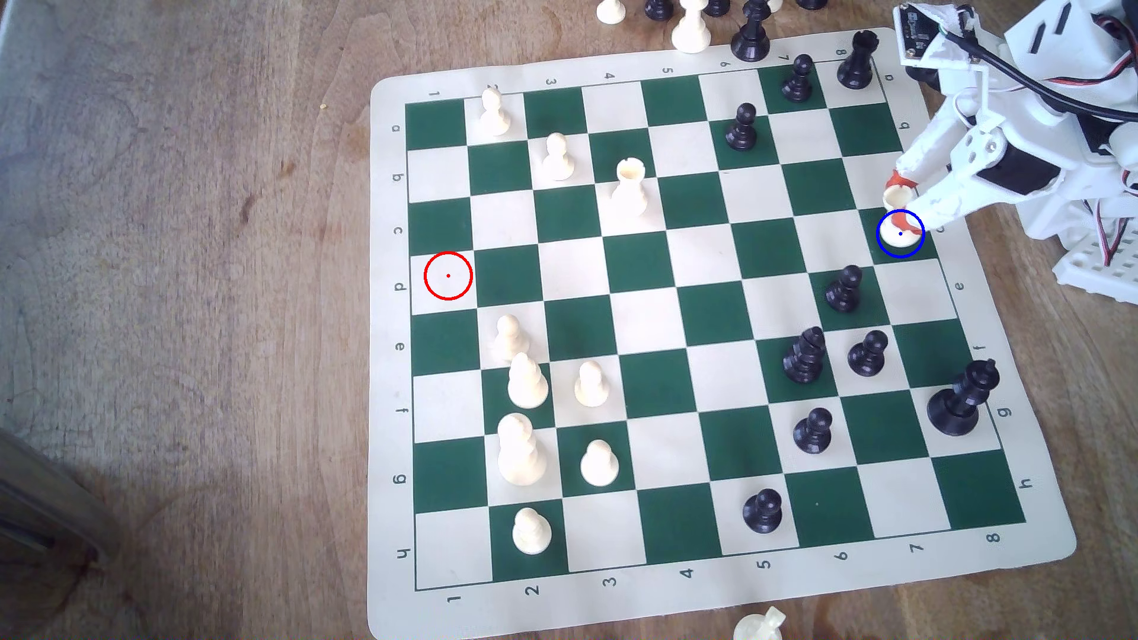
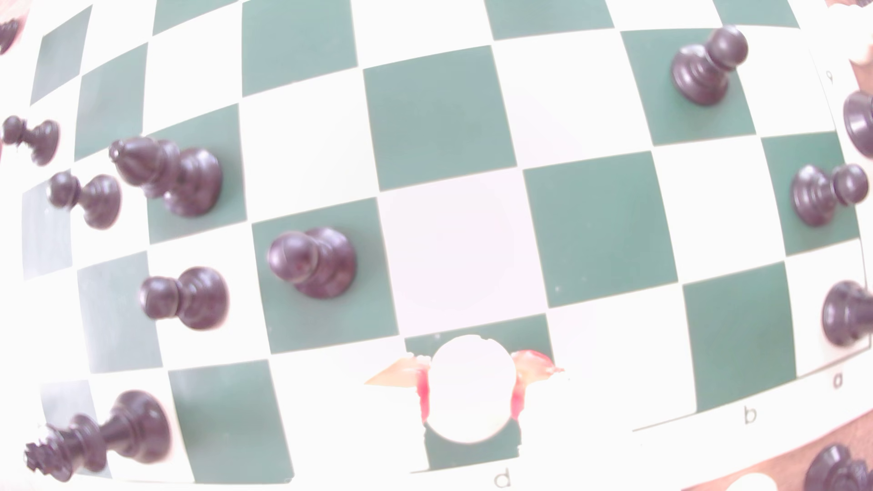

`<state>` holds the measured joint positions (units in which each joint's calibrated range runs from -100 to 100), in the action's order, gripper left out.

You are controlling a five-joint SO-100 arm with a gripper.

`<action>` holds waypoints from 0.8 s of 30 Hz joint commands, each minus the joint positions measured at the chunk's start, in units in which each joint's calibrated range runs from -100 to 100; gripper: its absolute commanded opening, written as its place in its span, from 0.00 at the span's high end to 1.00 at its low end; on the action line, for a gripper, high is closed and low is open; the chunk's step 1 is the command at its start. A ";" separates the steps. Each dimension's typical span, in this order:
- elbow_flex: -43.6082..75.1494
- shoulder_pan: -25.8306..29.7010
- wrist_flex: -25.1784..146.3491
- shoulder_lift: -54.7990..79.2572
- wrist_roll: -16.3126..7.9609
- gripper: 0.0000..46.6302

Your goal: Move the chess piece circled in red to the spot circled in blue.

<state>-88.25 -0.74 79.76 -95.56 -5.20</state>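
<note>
reaching in from the exterior view's right, the white arm [image 1: 1010, 117] slopes down over the board's edge, its wrist higher than its tips. the gripper [image 1: 904, 198] sits at the rim by row d, its red-padded fingers [image 1: 900, 181] closed on either side of the cream rook [image 1: 894, 212]. the rook leans, its notched top tipped toward the arm and its round base inside the blue ring [image 1: 900, 233] on the dark green square at column 8. whether the base rests on the square or hangs just above it cannot be told. the red ring [image 1: 448, 276] marks a bare cream square at column 1 on the far side of the chess board [image 1: 677, 591] – well apart from the rook. another cream rook [image 1: 629, 184] stands upright near the middle, cream pawns cluster toward the exterior view's left, black pieces toward its right, and a black pawn [image 1: 845, 289] stands near the blue ring.

the wrist view, washed out and bright, looks down along the gripper [image 2: 470, 387]: the rook [image 2: 471, 389] appears as a pale disc end-on, with a red pad [image 2: 423, 396] pressed against each side – jaws clamped on it. green square [image 2: 472, 455] shows around the disc, just beside the letter d on the border. the rook's lean cannot be read from this angle. black pawns, the nearest [image 2: 312, 262] 1 square off diagonally, look splayed by the lens.
</note>
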 commanded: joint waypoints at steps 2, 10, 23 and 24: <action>-0.69 0.62 -1.63 -0.20 0.44 0.99; -1.41 0.31 -1.96 -0.20 1.51 0.97; -1.41 -0.24 -3.27 -0.11 1.42 0.70; -1.41 -0.32 -3.35 -0.11 1.42 0.69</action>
<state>-90.15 -0.44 77.93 -95.56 -3.64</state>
